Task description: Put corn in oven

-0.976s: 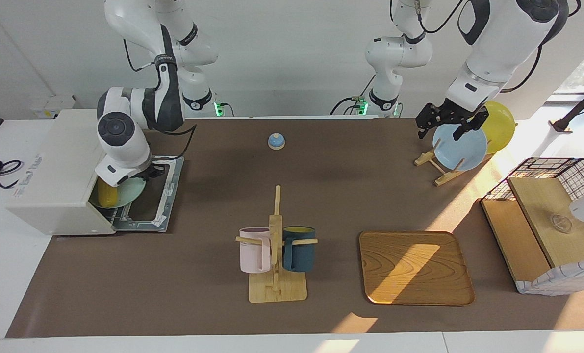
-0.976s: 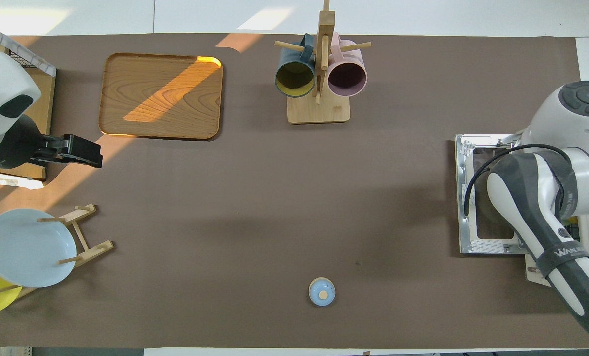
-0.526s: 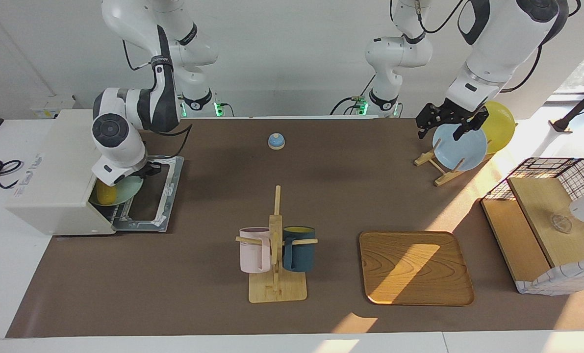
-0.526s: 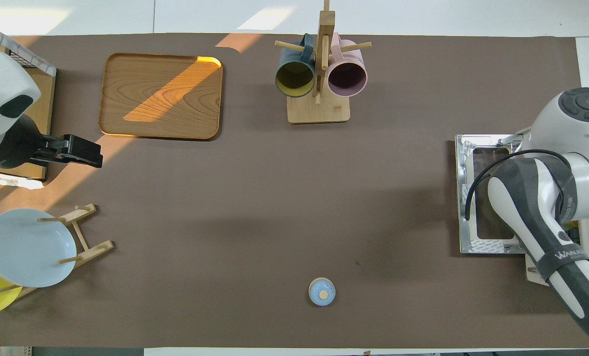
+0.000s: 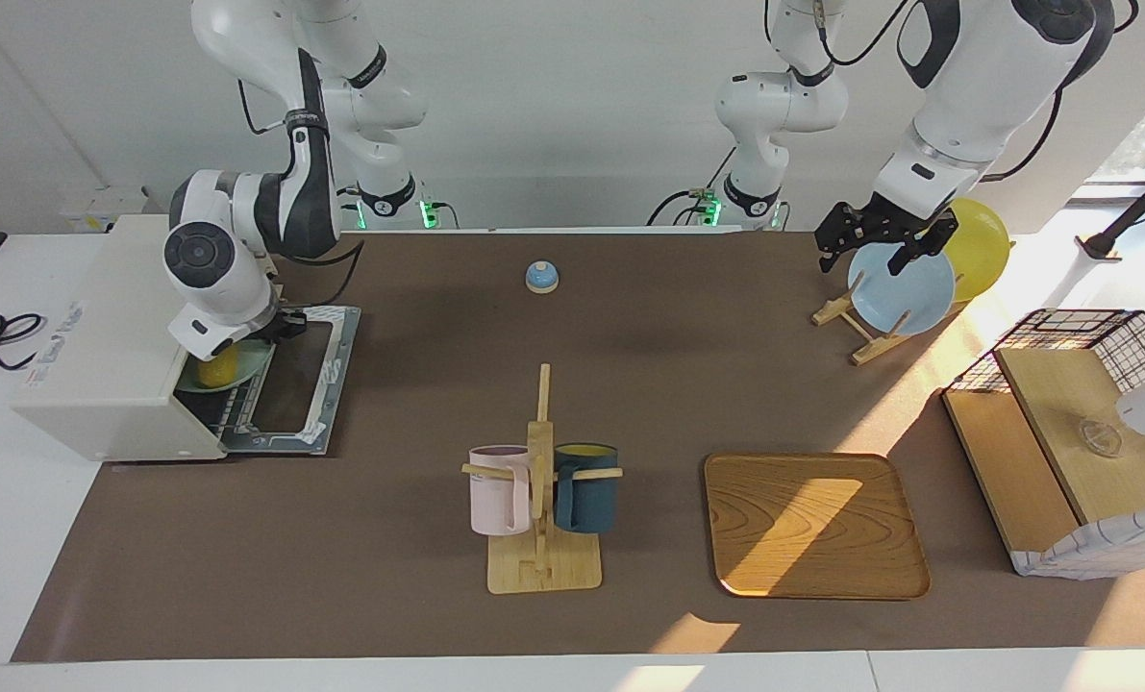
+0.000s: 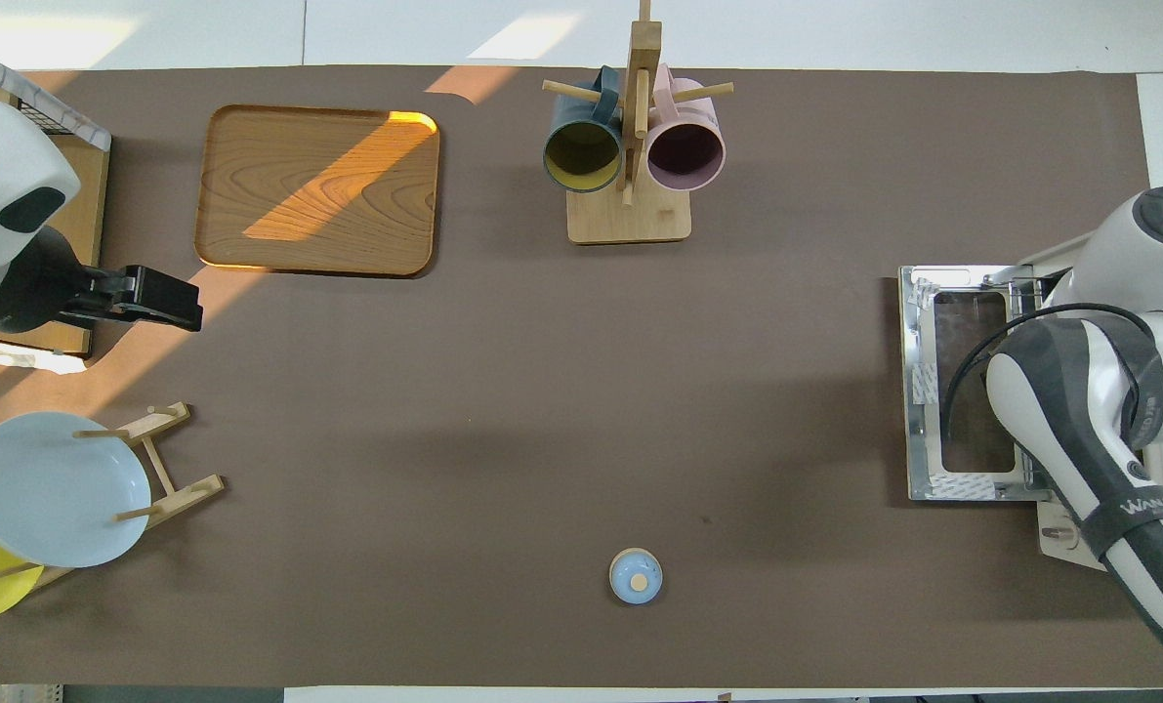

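We judge the step in hand to be the release: the corn lies on a pale green plate on the wire rack inside the oven, whose door is folded down flat onto the table toward the left arm's end. The right tool sits in the oven's mouth just over the corn, mostly hidden under its own wrist, so we cannot tell how far its fingers stand apart or whether they have let go of the cob. Seen from above, the oven is at about three o'clock of the table, with the right arm covering its opening. Next, we think, comes a clean letting-go and a straight pull-out toward the door without dragging the plate or catching the rack. Against a second ago, the right arm's wrist has shifted deeper toward the oven and more of the corn is hidden inside. The left tool waits with fingers wide apart and empty high over the table between the tray and the blue plate's wooden stand, unchanged.
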Controlling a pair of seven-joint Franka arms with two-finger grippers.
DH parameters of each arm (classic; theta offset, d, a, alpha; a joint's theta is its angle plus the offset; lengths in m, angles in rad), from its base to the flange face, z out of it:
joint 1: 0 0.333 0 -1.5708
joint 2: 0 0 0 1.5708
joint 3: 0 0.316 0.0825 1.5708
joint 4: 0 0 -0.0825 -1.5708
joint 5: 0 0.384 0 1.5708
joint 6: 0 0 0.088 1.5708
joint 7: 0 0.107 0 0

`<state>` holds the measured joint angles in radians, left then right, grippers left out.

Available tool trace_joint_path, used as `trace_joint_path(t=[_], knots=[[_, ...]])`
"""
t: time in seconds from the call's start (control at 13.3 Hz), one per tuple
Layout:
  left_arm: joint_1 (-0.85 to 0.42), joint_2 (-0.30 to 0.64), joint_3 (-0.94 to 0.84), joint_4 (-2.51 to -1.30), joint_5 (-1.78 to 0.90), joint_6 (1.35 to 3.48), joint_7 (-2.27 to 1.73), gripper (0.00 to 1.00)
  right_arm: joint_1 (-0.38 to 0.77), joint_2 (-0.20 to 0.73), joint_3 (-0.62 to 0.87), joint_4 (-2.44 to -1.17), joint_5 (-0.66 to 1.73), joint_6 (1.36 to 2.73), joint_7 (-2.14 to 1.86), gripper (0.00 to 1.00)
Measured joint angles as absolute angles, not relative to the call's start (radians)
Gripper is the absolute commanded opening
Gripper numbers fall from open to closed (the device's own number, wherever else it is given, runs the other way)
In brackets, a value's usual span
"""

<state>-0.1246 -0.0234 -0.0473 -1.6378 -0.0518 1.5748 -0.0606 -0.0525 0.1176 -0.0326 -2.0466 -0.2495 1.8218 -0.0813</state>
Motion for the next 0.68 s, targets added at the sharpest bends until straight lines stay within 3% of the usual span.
trace_joint_path(t=[0.53,0.6,0.68], knots=[[-0.125,-0.023,-0.047,-1.638,-0.052,1.575,-0.061,1.0,-0.029,0.117,-0.021,-2.019,-0.218,1.824,-0.08,0.26],[-0.125,-0.023,-0.047,-1.638,-0.052,1.575,-0.061,1.0,-0.009,0.118,-0.021,-2.003,-0.214,1.814,-0.071,0.25],[-0.125,-0.023,-0.047,-1.638,-0.052,1.575,-0.061,1.0,0.013,0.118,-0.02,-1.986,-0.212,1.803,-0.052,0.17]])
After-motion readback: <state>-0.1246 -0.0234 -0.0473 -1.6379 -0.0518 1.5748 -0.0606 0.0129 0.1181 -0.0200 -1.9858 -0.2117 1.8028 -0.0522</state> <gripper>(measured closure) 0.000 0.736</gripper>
